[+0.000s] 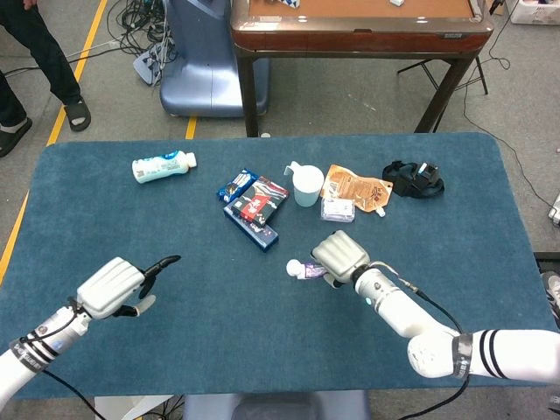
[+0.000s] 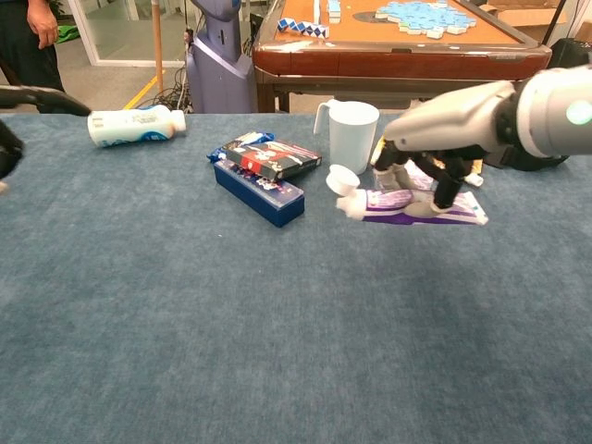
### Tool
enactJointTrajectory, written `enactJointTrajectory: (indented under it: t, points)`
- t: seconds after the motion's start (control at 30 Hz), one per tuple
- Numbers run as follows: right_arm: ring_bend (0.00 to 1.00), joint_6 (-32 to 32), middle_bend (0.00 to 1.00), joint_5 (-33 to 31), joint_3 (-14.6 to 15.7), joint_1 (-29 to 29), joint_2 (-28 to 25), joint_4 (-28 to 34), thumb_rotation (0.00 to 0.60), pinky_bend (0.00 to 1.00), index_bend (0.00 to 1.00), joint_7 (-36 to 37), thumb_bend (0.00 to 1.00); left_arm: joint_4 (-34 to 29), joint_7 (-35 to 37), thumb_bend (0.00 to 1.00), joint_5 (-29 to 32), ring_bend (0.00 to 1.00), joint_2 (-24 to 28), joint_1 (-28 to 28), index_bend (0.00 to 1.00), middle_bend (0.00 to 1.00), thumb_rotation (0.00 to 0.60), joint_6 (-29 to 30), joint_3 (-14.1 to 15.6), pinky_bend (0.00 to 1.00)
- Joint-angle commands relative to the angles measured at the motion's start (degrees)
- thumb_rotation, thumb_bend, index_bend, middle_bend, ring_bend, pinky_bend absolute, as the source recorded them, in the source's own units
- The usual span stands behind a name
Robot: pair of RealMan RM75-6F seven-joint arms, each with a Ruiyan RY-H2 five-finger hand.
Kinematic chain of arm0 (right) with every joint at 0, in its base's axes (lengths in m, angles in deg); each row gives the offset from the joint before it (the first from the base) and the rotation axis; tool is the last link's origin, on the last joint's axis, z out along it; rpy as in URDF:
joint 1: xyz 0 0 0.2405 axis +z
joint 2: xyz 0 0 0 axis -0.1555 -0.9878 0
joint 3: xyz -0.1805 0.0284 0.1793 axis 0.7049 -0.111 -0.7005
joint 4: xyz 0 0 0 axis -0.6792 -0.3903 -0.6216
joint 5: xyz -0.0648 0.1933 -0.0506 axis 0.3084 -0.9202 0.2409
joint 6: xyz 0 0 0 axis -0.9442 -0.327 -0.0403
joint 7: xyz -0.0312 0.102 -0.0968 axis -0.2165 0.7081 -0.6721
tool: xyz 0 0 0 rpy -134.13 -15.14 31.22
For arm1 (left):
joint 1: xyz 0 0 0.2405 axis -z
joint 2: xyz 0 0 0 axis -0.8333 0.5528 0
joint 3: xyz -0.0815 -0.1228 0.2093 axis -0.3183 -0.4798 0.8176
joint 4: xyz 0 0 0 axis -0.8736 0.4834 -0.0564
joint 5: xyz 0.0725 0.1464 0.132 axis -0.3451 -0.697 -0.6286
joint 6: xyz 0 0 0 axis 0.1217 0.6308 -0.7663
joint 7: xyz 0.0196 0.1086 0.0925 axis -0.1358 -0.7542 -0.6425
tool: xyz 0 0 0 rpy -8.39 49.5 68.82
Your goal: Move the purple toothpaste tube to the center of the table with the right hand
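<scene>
My right hand (image 1: 339,255) (image 2: 435,166) grips the purple toothpaste tube (image 2: 416,205) (image 1: 310,270) and holds it level above the blue cloth, near the table's middle. The tube's white cap (image 2: 344,181) (image 1: 294,268) points left and hangs open on its hinge. My left hand (image 1: 114,287) hovers over the near left part of the table with its fingers apart and nothing in it; in the chest view only dark fingertips (image 2: 37,98) show at the left edge.
A white cup (image 1: 306,185) (image 2: 352,137), dark snack boxes (image 1: 254,208) (image 2: 264,172), an orange packet (image 1: 354,187) and a small clear box (image 1: 338,209) lie behind the tube. A white bottle (image 1: 163,166) (image 2: 135,125) lies far left, a black object (image 1: 413,178) far right.
</scene>
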Motion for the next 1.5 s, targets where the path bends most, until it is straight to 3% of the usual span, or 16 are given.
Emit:
enactJointTrajectory:
  t: [0.03,0.27,0.53,1.0,1.5]
  points:
    - [0.65,0.1,0.73,-7.0,0.6,5.7,-0.3,2.8,0.6,0.36,0.82,-3.5,1.0,-1.7,-0.3,0.4,-1.3,0.77,-1.0,3.2,0.0,0.71,0.6,-2.8,-0.3,0.78]
    - [0.66,-1.4,0.73,-16.1,1.4,14.4,2.7,2.7,0.6,0.36,0.83,-6.4,1.0,-5.6,-3.2,0.4,-0.6,0.78,-2.9,7.9,0.0,0.72,0.6,-7.5,-0.8,0.78]
    - [0.66,-1.4,0.73,-20.8,1.6,20.2,6.0,0.6,0.6,0.36,0.83,-6.1,1.0,-7.5,-6.7,0.4,2.7,0.78,-5.3,11.8,0.0,0.72,0.6,-12.0,-1.8,0.78]
    - [0.68,-2.4,0.74,-18.7,3.1,22.3,5.3,1.7,0.6,0.36,0.84,-1.7,1.0,-5.0,-11.4,0.4,7.9,0.79,-9.0,13.8,0.0,0.72,0.6,-14.6,-0.8,0.78]
    - [0.69,-3.6,0.75,-14.2,4.2,21.4,4.5,2.0,0.6,0.36,0.85,2.8,1.0,-3.9,-12.1,0.4,8.5,0.79,-9.4,13.5,0.0,0.72,0.6,-13.0,1.6,0.78]
